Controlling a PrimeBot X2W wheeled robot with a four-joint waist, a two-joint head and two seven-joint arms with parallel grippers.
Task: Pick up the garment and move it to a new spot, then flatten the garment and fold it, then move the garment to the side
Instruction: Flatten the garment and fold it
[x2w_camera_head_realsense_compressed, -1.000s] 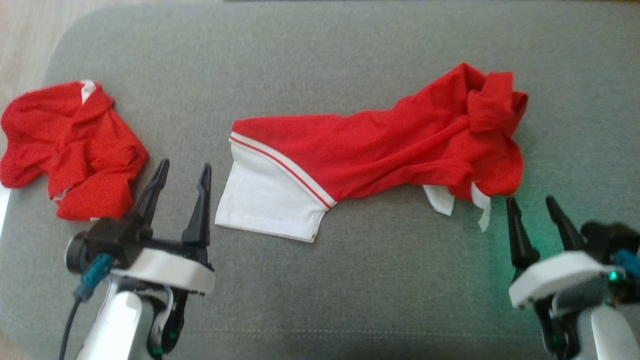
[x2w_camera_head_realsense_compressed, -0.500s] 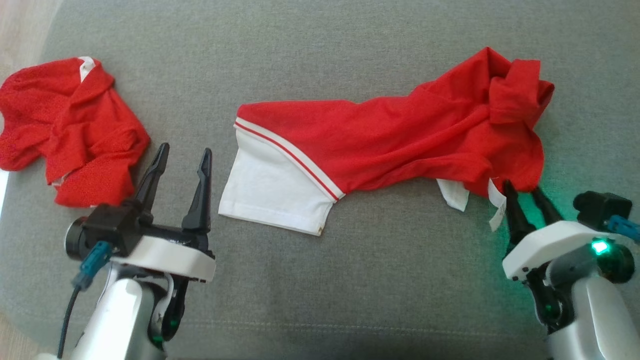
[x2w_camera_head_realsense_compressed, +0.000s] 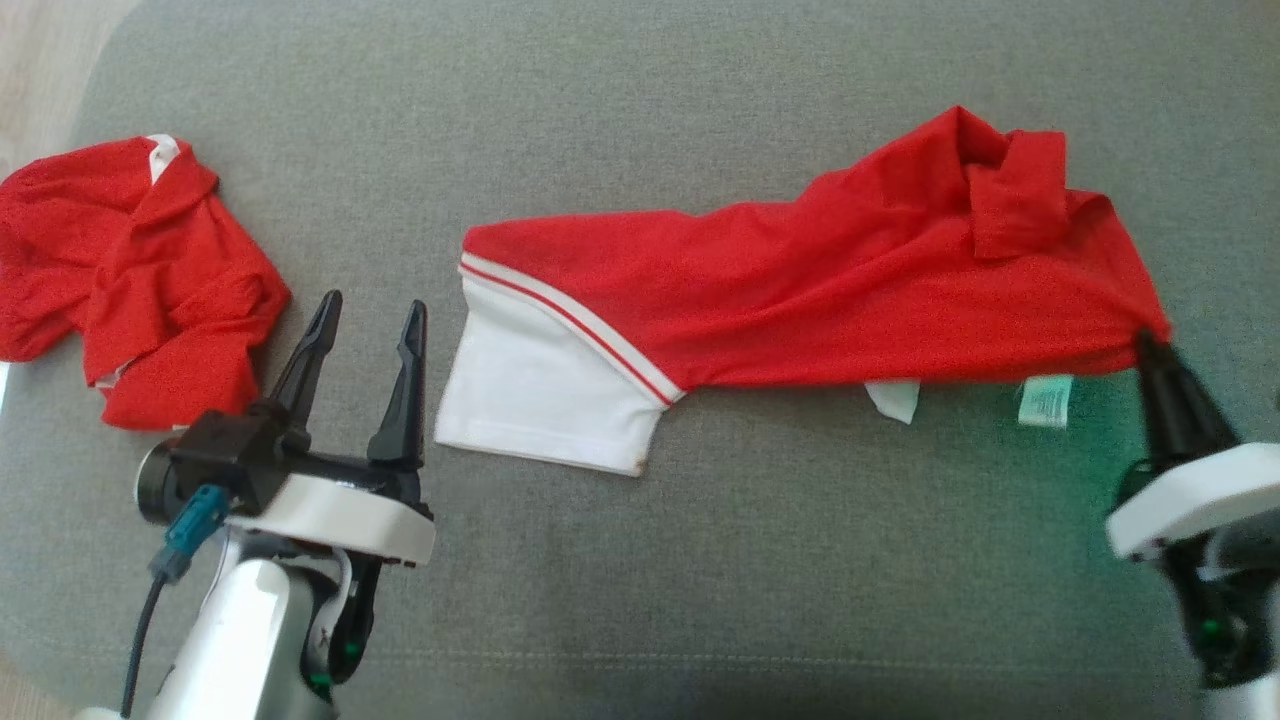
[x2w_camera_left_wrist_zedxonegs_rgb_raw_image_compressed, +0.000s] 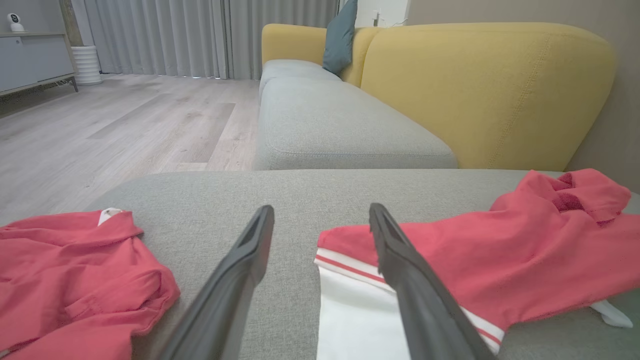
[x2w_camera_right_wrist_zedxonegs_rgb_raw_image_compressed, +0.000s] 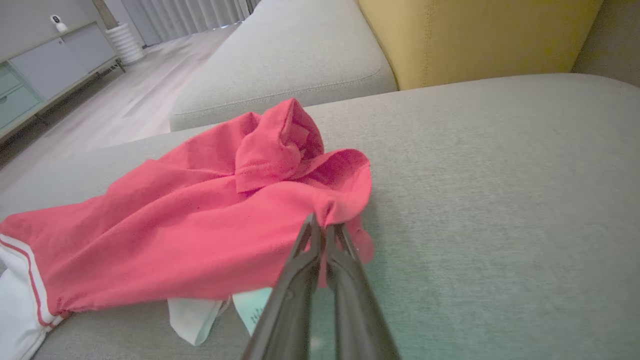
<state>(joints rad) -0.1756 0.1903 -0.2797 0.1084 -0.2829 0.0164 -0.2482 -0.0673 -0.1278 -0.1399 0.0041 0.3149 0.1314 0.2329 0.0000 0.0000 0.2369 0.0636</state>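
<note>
Red garment (x2w_camera_head_realsense_compressed: 800, 290), one corner pinched in closed right gripper (x2w_camera_head_realsense_compressed: 1148, 345) (left gripper (x2w_camera_head_realsense_compressed: 372, 303) spread wide, empty): thin hold may slip if pulled hard.

Saw a crumpled red top (x2w_camera_head_realsense_compressed: 140, 280) bunched at the left end of a grey upholstered seat (x2w_camera_head_realsense_compressed: 700, 560). Beyond that seat, noted a yellow sofa (x2w_camera_left_wrist_zedxonegs_rgb_raw_image_compressed: 490, 90) with a teal cushion (x2w_camera_left_wrist_zedxonegs_rgb_raw_image_compressed: 340, 35), grey curtains (x2w_camera_left_wrist_zedxonegs_rgb_raw_image_compressed: 165, 35), pale wood floor (x2w_camera_left_wrist_zedxonegs_rgb_raw_image_compressed: 100, 130) and a grey sideboard (x2w_camera_left_wrist_zedxonegs_rgb_raw_image_compressed: 30, 62).
</note>
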